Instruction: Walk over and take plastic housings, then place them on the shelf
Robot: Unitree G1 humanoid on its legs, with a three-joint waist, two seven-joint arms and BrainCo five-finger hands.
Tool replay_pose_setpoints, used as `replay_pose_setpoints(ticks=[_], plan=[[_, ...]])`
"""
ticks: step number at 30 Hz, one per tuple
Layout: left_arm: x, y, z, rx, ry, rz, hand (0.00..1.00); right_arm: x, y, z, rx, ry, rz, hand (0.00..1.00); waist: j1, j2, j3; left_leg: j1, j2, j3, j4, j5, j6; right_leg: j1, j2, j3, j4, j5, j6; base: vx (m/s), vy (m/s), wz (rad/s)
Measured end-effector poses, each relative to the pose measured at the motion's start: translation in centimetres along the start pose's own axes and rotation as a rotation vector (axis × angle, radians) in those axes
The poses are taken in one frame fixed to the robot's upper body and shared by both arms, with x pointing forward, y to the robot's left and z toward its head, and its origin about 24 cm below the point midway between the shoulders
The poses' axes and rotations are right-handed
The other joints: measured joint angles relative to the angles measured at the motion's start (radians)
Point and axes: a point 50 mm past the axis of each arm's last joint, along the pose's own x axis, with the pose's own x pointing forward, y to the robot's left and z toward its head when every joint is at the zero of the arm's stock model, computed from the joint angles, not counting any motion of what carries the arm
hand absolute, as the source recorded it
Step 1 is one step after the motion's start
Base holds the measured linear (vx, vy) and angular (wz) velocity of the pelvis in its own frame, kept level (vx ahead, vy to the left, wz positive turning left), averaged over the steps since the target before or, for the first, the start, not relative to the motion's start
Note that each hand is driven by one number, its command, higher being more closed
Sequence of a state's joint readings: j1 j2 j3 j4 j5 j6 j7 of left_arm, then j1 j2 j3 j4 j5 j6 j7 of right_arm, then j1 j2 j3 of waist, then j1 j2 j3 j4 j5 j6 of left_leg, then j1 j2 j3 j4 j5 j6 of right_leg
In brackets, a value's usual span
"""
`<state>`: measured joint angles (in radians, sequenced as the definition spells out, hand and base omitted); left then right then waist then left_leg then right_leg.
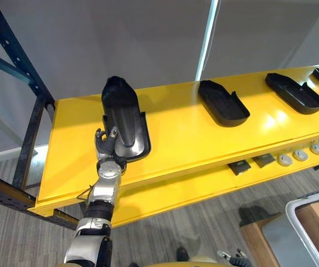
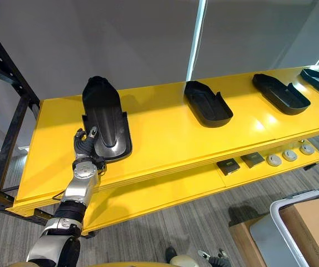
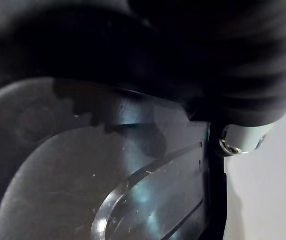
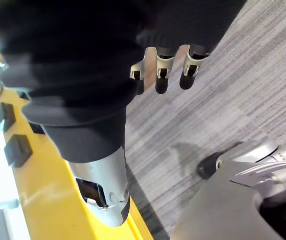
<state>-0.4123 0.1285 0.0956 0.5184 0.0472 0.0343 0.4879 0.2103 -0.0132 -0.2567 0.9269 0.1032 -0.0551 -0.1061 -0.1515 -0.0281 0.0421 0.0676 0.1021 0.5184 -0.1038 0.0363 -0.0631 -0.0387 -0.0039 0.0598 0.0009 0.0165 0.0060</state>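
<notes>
Left hand [image 1: 108, 146]: fingers spread and opening at the near end of the housing [image 1: 123, 114]
Housing: on the left part of the shelf [image 1: 176, 139], close to the front edge; it does not lie flat, its far end is raised
Release risk: let go while it is tilted and it may rock or slide off the front; fingers catching the rim as you draw back would drag it with them
Middle housing [image 1: 222, 102]: well apart, at risk only if you shove yours to the right
Right housings [image 1: 295, 92]: far off, safe
Right hand [image 4: 162, 75]: fingers loose, holding nothing, over the floor beside the lower shelf [image 4: 48, 200]; a swing could clip it
</notes>
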Motion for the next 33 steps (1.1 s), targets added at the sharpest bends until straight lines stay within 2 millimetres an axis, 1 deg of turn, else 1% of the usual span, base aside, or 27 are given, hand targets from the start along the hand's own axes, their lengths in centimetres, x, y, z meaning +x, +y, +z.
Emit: replay_pose_setpoints(ticks=[3,9,12,15,20,21,27,32,33], plan=[[0.0,0.3,0.3,-0.043,0.003,0.045,0.00,0.0,0.1,0.0,0.003,0.001,0.002,0.00,0.000,-0.004,0.002,0.000,0.000,0.000,0.000,0.000,0.000,0.001,0.000,-0.001,-0.001,0.002,0.002,0.00,0.000,0.00],[0.0,0.7,0.9,-0.111,-0.001,0.113,0.00,0.1,0.2,0.2,0.003,-0.004,0.002,0.00,0.001,-0.003,0.005,0.004,0.002,-0.003,0.000,0.000,0.000,0.016,0.001,-0.004,-0.006,0.002,0.002,0.02,0.002,0.02],[-0.1,0.6,1.1,-0.128,-0.003,0.118,0.00,0.2,0.5,0.7,0.004,-0.017,0.009,0.00,0.001,0.000,0.010,0.005,0.003,-0.004,0.000,0.000,0.000,0.017,0.001,-0.004,-0.005,0.001,0.002,0.00,0.000,0.00],[-0.2,0.6,1.8,-0.147,-0.029,0.118,0.00,0.3,0.6,0.9,0.004,-0.023,0.011,0.00,0.001,0.002,0.012,0.006,0.003,-0.007,0.000,0.000,0.000,0.019,0.001,-0.007,-0.004,0.001,0.002,0.00,0.000,0.02],[-0.4,0.6,4.1,-0.174,-0.142,0.109,0.00,0.3,0.3,0.7,0.001,-0.015,0.005,0.00,0.001,0.002,0.013,0.003,0.003,-0.020,0.000,0.001,0.001,0.018,-0.002,-0.003,0.000,0.000,0.003,-0.02,0.001,0.05],[-0.5,0.6,4.4,-0.168,-0.155,0.105,0.00,0.3,0.3,0.6,-0.001,-0.012,0.004,0.00,0.002,0.002,0.013,0.002,0.003,-0.021,0.000,0.001,0.001,0.018,-0.002,-0.003,0.000,0.000,0.003,-0.02,0.004,0.04],[-1.2,-0.3,6.2,-0.071,-0.278,0.043,0.00,0.3,0.0,0.2,-0.004,0.008,0.001,0.00,0.002,0.001,0.012,-0.002,0.004,-0.027,0.000,0.002,0.003,0.016,-0.004,-0.005,0.001,0.000,0.003,0.00,0.001,0.01],[-2.4,-1.3,8.4,-0.032,-0.408,0.009,0.00,0.3,-0.1,0.2,-0.004,0.006,0.001,0.00,0.002,0.002,0.013,-0.007,0.005,-0.040,0.000,0.006,0.007,0.016,-0.004,-0.014,0.004,0.000,0.003,-0.01,-0.003,0.07],[-3.0,-1.6,9.0,-0.043,-0.439,-0.002,0.00,0.3,-0.1,0.2,-0.004,0.005,0.001,0.00,0.003,0.002,0.013,-0.008,0.007,-0.045,0.000,0.007,0.009,0.016,-0.004,-0.018,0.006,0.000,0.003,-0.02,-0.005,0.10]])
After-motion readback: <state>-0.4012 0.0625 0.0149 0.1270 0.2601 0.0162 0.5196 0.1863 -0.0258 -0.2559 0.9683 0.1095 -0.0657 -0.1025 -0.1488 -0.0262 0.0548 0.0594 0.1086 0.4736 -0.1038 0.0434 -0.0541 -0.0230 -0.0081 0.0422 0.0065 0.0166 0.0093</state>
